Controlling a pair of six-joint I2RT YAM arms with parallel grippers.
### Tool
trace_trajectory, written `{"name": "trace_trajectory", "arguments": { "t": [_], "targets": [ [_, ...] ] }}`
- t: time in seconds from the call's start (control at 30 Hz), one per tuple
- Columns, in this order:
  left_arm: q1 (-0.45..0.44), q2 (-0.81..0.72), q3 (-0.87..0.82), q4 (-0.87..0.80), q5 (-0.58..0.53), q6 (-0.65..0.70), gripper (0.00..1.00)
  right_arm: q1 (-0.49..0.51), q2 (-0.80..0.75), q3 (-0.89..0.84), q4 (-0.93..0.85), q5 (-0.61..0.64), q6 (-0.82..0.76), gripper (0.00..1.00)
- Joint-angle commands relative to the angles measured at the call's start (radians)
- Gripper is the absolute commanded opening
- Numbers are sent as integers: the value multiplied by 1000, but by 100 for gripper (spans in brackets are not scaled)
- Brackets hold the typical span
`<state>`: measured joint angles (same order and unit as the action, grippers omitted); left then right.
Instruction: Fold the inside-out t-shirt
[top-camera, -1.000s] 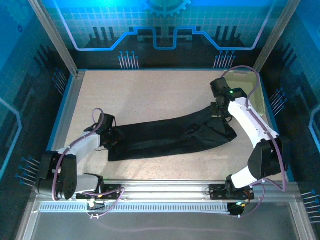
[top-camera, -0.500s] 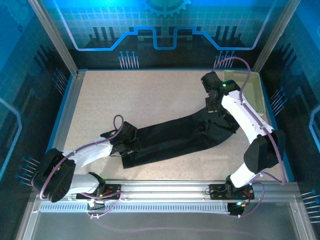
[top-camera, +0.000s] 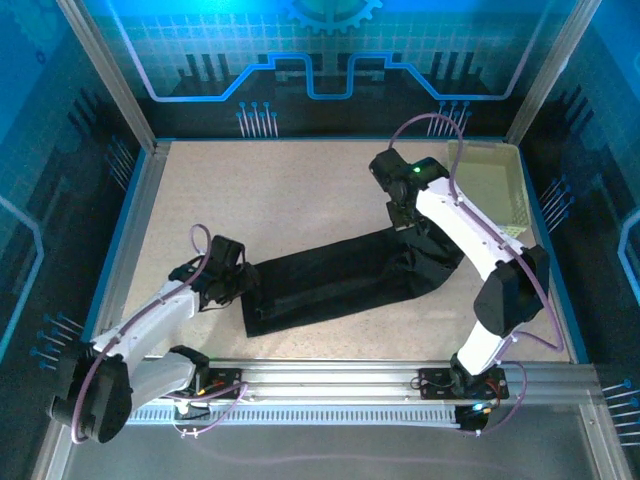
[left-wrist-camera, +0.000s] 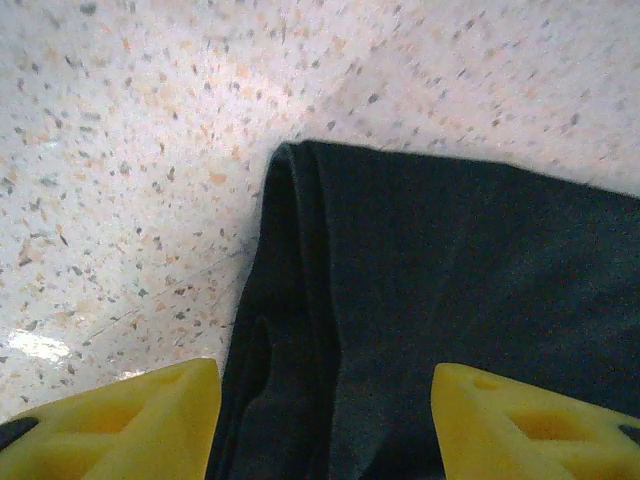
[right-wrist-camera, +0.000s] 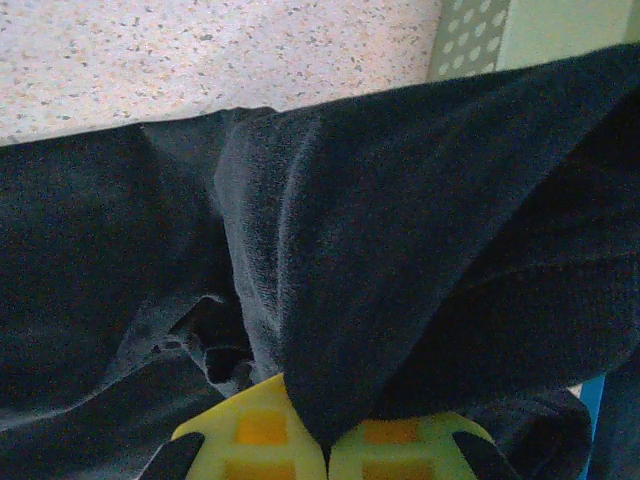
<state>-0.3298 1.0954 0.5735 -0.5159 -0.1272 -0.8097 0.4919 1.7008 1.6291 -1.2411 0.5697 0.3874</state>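
Black t-shirt (top-camera: 330, 280) on table (top-camera: 280, 200), outside basket (top-camera: 495, 187)

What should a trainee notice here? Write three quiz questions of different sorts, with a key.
1. True or false: the right gripper is shut on the black shirt.
2. Pick one: the left gripper is A) shut on the shirt, B) open, its fingers either side of the shirt's folded end, C) lifted high, far from the shirt.
3. Fill in: the pale basket sits at the far ___ corner of the table.

Key: 1 true; 2 B; 3 right.
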Motion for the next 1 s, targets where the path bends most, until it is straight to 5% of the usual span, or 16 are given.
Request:
{"name": "trace_trajectory", "arguments": {
  "t": [0.0,0.4,0.63,0.97],
  "targets": [
    [4,58,-33,14,56,17,55,29,13,49,-39,18,24,0],
    [-206,244,2,215,105,-104,33,55,33,100,-49,-31,24,0],
    [-349,349,109,266,65,-158,29,100,66,156,-80,-48,36,0],
    [-364,367,86,316,66,-171,29,231,73,189,-88,-134,115,0]
  ]
}}
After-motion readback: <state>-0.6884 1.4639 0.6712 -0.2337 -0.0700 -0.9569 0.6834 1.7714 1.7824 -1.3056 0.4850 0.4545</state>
